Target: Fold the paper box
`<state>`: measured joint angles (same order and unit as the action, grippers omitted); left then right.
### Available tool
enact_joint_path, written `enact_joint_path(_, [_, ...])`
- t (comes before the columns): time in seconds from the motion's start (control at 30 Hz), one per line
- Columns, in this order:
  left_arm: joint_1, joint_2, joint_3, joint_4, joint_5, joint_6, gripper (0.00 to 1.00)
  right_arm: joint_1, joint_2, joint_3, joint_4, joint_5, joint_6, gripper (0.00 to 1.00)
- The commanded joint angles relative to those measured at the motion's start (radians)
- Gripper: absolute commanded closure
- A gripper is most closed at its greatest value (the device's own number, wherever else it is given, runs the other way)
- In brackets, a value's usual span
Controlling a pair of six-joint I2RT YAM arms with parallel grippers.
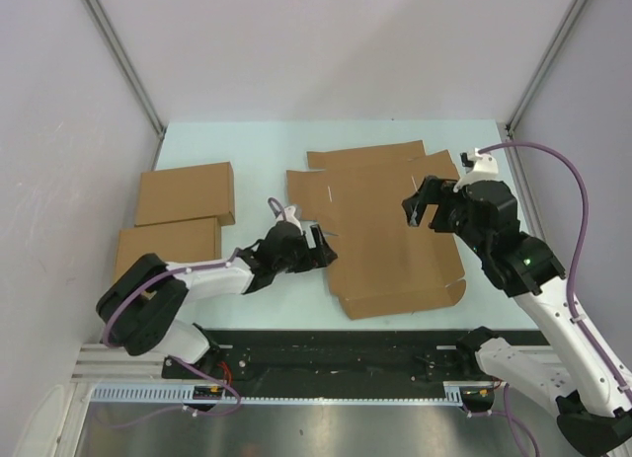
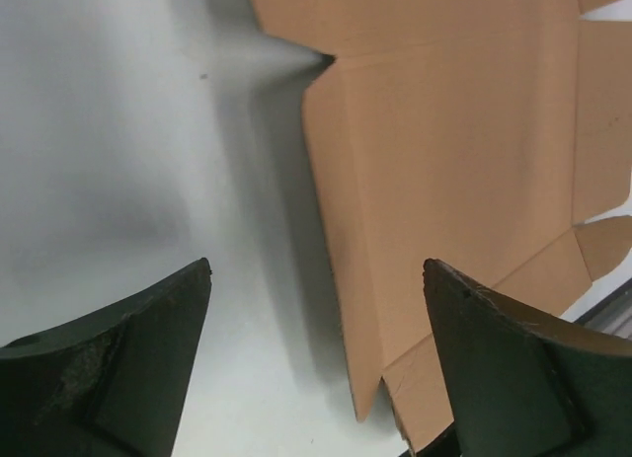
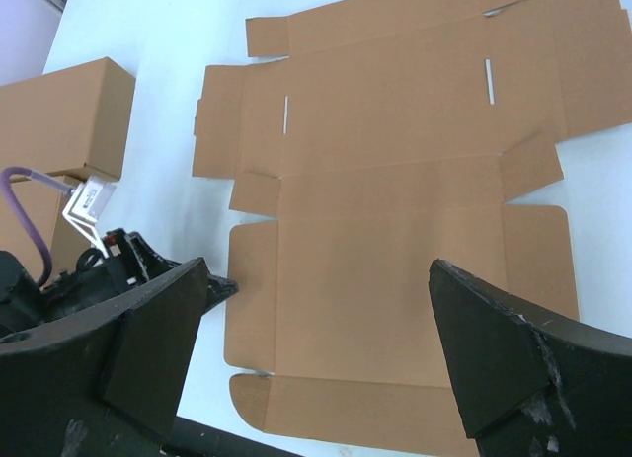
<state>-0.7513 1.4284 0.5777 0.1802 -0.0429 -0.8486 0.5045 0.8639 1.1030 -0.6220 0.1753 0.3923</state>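
The paper box [image 1: 380, 230] is a flat brown die-cut sheet lying unfolded in the middle of the table. It also shows in the right wrist view [image 3: 395, 230] with its flaps and two slits. My left gripper [image 1: 318, 248] is open, low at the sheet's left edge. In the left wrist view [image 2: 316, 279] a side flap [image 2: 425, 181] lies between my fingers, its edge slightly lifted off the table. My right gripper [image 1: 423, 205] is open and empty, held above the sheet's right part [image 3: 316, 309].
Two finished flat brown boxes [image 1: 186, 192] [image 1: 168, 245] lie at the table's left side. Grey walls stand close on the left and right. A black rail [image 1: 346, 353] runs along the near edge.
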Motion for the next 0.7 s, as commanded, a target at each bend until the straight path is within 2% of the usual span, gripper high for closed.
enact_joint_path(0.0, [-0.036,0.075,0.019,0.185,0.08,-0.012,0.16,0.005,-0.035,-0.015,-0.012,0.029,0.011,0.0])
enact_joint_path(0.07, [-0.054,0.122,0.013,0.228,0.101,-0.015,0.25,0.005,-0.034,-0.018,-0.013,0.029,0.011,0.0])
enact_joint_path(0.1, [-0.056,0.139,0.014,0.232,0.126,-0.023,0.36,0.005,-0.034,-0.02,-0.012,0.03,0.013,0.0])
enact_joint_path(0.17, [-0.057,0.167,0.007,0.252,0.149,-0.03,0.44,0.005,-0.034,-0.022,-0.009,0.03,0.016,0.0])
enact_joint_path(0.2, [-0.057,0.167,0.004,0.249,0.152,-0.026,0.55,0.005,-0.034,-0.02,-0.004,0.029,0.014,0.0])
enact_joint_path(0.27, [-0.056,0.136,0.001,0.219,0.141,-0.011,0.67,0.006,-0.035,-0.022,-0.001,0.024,0.011,0.0])
enact_joint_path(0.3, [-0.056,0.121,0.008,0.193,0.129,0.014,0.86,0.008,-0.039,-0.022,0.002,0.026,0.011,0.0])
enact_joint_path(0.33, [-0.053,0.104,0.019,0.117,0.095,0.032,0.99,0.006,-0.045,-0.022,0.004,0.027,0.011,0.0])
enact_joint_path(0.4, [-0.046,0.044,0.054,0.052,0.083,0.1,1.0,0.006,-0.052,-0.022,-0.001,0.035,0.008,0.0])
enact_joint_path(0.5, [-0.001,-0.041,0.115,-0.086,0.136,0.19,1.0,0.005,-0.063,-0.022,-0.004,0.046,0.0,0.0])
enact_joint_path(0.53, [0.051,-0.061,0.135,-0.15,0.228,0.213,1.0,0.005,-0.066,-0.02,-0.005,0.046,-0.003,0.0])
enact_joint_path(0.6, [0.108,-0.114,0.197,-0.23,0.314,0.291,1.0,0.005,-0.074,-0.022,-0.005,0.052,-0.006,0.0])
enact_joint_path(0.67, [0.196,-0.129,0.255,-0.382,0.4,0.388,1.0,0.006,-0.075,-0.022,-0.004,0.052,-0.01,0.0])
